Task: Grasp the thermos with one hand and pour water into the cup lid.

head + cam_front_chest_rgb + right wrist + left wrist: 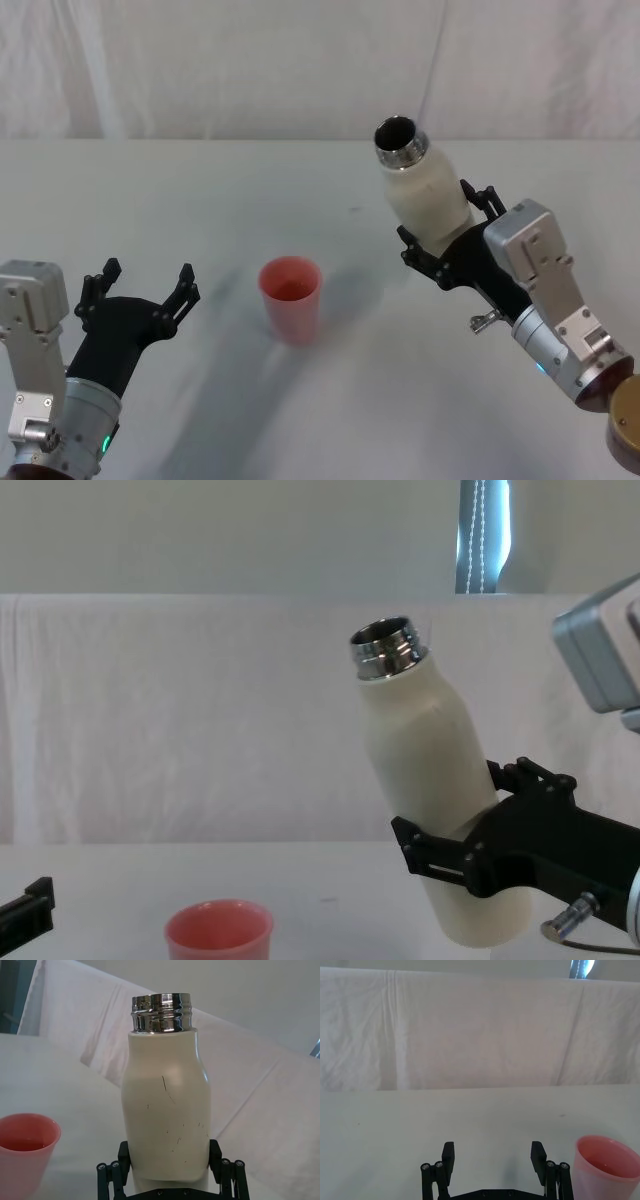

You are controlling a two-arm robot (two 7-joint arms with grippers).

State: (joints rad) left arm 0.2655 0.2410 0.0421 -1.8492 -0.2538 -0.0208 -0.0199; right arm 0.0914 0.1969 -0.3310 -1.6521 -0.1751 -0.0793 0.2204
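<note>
The cream-white thermos (424, 195) hangs above the table at the right, tilted with its open steel neck (385, 648) leaning toward the left. My right gripper (448, 232) is shut on its lower body (167, 1125). The salmon-pink cup lid (291, 297) stands upright on the table at the centre, below and left of the thermos; it also shows in the right wrist view (25, 1147), with liquid in its bottom. My left gripper (140, 287) rests open low at the left, beside the cup lid (607, 1166), with nothing between its fingers.
A white cloth hangs as a backdrop (200, 710) behind the table. A brown round joint of my right arm shows at the near right edge.
</note>
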